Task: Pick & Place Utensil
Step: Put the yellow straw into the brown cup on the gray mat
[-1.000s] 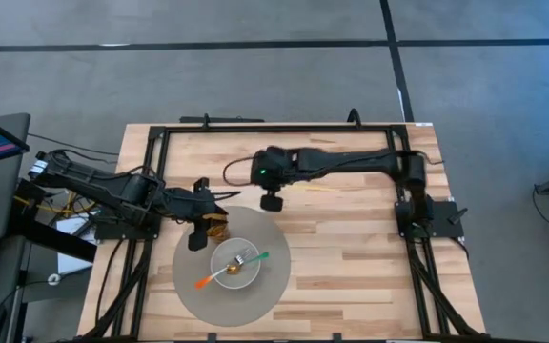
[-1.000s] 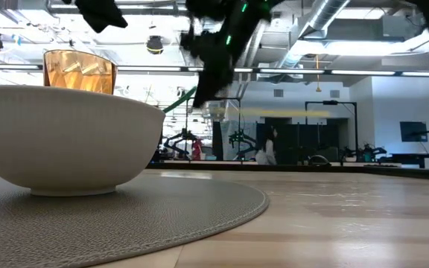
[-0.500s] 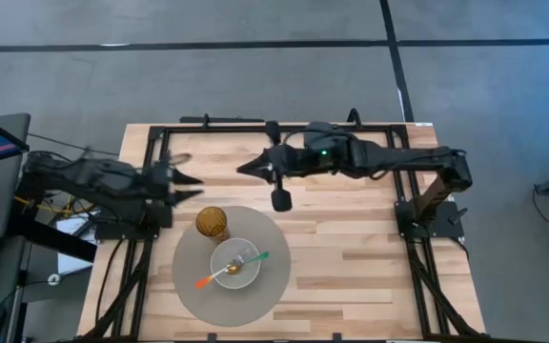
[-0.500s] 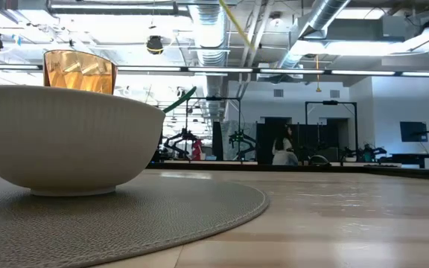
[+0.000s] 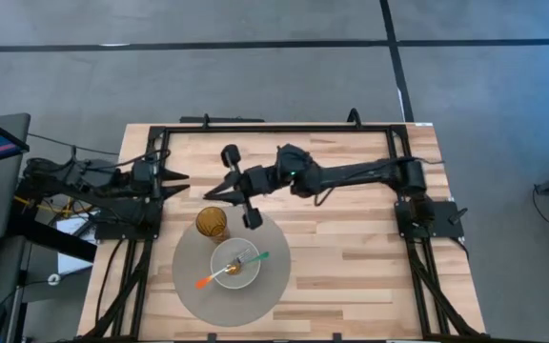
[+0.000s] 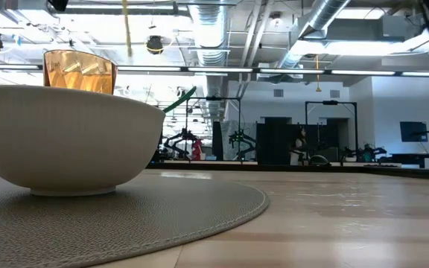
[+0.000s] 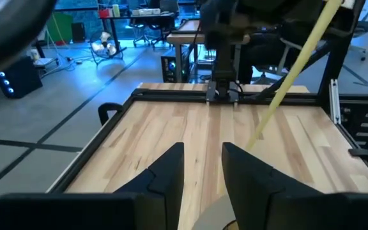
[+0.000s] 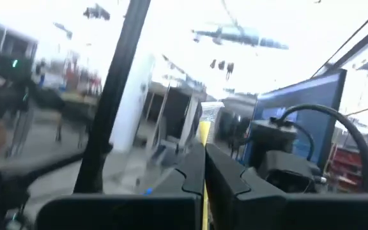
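A thin pale-yellow utensil (image 7: 286,76) slants down above the table; it also shows in the low view, utensil (image 6: 125,30). My right gripper (image 5: 215,191) reaches across to the table's left half, just beyond the amber glass (image 5: 212,224), and is shut on the yellow utensil. The glass stands on a round grey placemat (image 5: 191,286) beside a white bowl (image 5: 221,274). In the bowl lie a green-handled spoon (image 5: 256,257) and an orange-handled fork (image 5: 204,281). My left gripper (image 5: 177,179) waits open at the left edge. My right gripper pinches the yellow utensil between its two fingers; a yellow strip (image 8: 203,135) shows in the narrow gap. Which part of the utensil this is cannot be told. The utensil is lifted clear and slants down, its lower end (image 7: 250,142) above the wood.
The black frame rail (image 5: 255,127) runs along the table's far edge and sides. Bare wood (image 5: 351,257) lies to the right of the placemat. In the low view the bowl (image 6: 65,138) and glass (image 6: 79,71) fill the left side.
My left gripper has left the amber glass, which stays upright on the placemat, and drawn back to the table's left edge. My right gripper has swung from the table's middle toward the left, carrying the yellow utensil to a spot just beyond the glass.
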### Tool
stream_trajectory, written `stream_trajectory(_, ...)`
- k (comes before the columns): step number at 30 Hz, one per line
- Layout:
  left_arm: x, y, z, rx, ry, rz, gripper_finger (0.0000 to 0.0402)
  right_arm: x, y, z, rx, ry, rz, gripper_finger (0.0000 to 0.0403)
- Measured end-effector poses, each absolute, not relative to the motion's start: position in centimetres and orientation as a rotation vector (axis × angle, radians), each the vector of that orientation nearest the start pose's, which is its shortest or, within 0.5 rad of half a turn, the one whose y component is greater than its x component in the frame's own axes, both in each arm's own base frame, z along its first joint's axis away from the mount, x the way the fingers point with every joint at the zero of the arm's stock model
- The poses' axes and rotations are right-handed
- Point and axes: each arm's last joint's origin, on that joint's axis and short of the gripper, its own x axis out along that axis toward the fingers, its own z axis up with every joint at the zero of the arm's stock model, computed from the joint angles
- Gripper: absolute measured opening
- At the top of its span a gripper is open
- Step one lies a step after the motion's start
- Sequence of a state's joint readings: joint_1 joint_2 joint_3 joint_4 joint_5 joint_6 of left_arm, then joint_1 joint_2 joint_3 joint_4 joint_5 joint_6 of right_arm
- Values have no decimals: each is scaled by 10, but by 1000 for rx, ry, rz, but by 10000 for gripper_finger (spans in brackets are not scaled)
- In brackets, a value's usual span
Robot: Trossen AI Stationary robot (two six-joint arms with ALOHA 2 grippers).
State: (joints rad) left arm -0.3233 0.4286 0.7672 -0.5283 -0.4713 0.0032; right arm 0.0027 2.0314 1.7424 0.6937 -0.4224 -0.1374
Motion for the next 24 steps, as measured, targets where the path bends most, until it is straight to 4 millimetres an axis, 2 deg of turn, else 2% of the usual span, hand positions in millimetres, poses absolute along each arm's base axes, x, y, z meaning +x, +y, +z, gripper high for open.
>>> stream_trajectory(3, 85, -15, 332, 77, 176, 147, 108, 481, 5, 356, -150, -534, 395, 0)
stream_trajectory(6, 86, -15, 330, 79, 180, 147, 108, 476, -6, 364, -49, -609, 427, 0)
stream_trajectory(8, 86, -15, 331, 79, 180, 147, 108, 476, -12, 364, -2, -582, 432, 0)
stream_trajectory(10, 86, -15, 331, 79, 180, 147, 108, 481, -15, 356, 27, -534, 429, 0)
stream_trajectory(15, 86, -15, 330, 79, 180, 147, 108, 494, -9, 328, 63, -513, 444, 0)
stream_trajectory(20, 86, -15, 330, 79, 180, 147, 108, 496, -3, 320, 105, -593, 483, 0)
stream_trajectory(24, 86, -15, 330, 79, 180, 147, 108, 497, -5, 321, 128, -539, 481, 0)
